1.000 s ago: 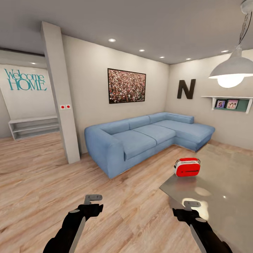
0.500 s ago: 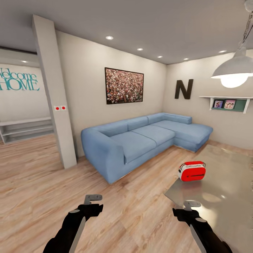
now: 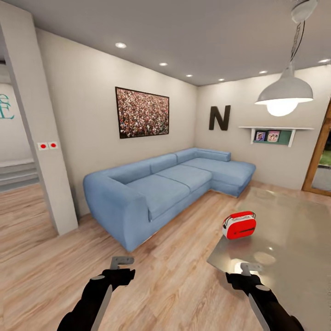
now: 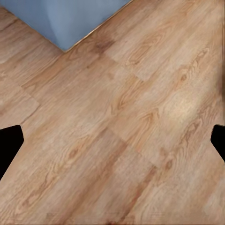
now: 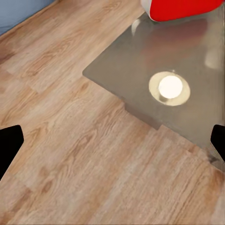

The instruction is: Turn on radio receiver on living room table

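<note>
Red and glossy, the radio receiver [image 3: 239,225] is parked near the close corner of the worktop [image 3: 294,239], ahead of the right gripper [image 3: 251,266] and a bit off to its outer side, well out of reach for now. Rounded corners, white trim and a thin handle across the top can be made out; the dial isn't readable from the head view, so where the switch sits can't be told yet. In the right wrist view the radio's red lower edge [image 5: 180,8] is seen past the fingers, with the lamp's bright reflection [image 5: 169,87] on the grey glassy top between. Both arms are held low and forward, probably just a carry pose for driving, since nothing is being reached for. The right fingers [image 5: 9,140] are spread wide, with nothing between them but wood floor [image 5: 84,154] and table corner. Same deal for the left gripper [image 3: 122,260]: its fingers [image 4: 10,140] are wide apart and empty over bare planks, with a corner of the blue sofa [image 4: 70,18] beyond them. The approach is judged unfinished: the base probably needs to be brought closer before a press is tried.
</note>
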`<state>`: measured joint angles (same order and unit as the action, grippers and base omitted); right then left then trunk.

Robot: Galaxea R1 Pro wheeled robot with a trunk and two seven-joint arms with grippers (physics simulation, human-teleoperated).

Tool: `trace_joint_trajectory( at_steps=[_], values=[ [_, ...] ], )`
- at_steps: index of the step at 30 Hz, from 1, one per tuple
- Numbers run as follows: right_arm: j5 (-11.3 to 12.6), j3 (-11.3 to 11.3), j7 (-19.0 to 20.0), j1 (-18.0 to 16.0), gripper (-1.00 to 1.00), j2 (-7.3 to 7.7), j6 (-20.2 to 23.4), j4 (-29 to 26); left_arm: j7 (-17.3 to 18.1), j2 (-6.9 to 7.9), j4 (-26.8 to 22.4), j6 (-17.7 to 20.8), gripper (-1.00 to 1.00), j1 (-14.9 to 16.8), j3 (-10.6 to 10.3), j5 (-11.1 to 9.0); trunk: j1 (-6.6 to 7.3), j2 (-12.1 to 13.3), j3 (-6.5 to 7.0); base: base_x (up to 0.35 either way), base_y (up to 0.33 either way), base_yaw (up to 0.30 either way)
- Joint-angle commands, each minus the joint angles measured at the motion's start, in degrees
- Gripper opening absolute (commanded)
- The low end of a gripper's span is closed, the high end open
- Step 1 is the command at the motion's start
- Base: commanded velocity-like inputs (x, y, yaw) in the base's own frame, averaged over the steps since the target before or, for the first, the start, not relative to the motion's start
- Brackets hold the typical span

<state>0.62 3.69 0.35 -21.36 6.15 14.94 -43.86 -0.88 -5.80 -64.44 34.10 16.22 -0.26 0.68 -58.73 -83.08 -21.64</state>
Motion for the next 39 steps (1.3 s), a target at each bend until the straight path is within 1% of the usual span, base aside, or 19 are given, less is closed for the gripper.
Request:
trace_joint_trajectory(
  at_steps=[1, 15, 34, 39],
  values=[
    [0.00, 0.00, 0.00, 0.00, 1.00, 0.00, 0.01, 0.00, 0.00, 0.00, 0.05, 0.00, 1.00, 0.02, 0.00, 0.00, 0.00, 0.00, 0.03, 0.269, 0.162, -0.270],
    [0.00, 0.00, 0.00, 0.00, 1.00, 0.00, 0.00, 0.00, 0.01, 0.00, 0.11, 0.00, 1.00, -0.01, 0.00, -0.03, 0.00, 0.00, 0.42, 0.269, 0.171, -0.268],
    [0.00, 0.00, -0.08, 0.00, 1.00, 0.00, 0.00, 0.00, 0.01, 0.00, 0.11, 0.00, 1.00, 0.00, 0.00, 0.01, 0.00, 0.00, 0.46, 0.263, 0.191, -0.017],
    [0.00, 0.00, -0.09, 0.00, 1.00, 0.00, 0.00, 0.00, 0.01, -0.02, 0.11, 0.00, 1.00, -0.01, 0.00, 0.02, 0.00, 0.00, 0.69, 0.260, 0.198, -0.205]
  ],
)
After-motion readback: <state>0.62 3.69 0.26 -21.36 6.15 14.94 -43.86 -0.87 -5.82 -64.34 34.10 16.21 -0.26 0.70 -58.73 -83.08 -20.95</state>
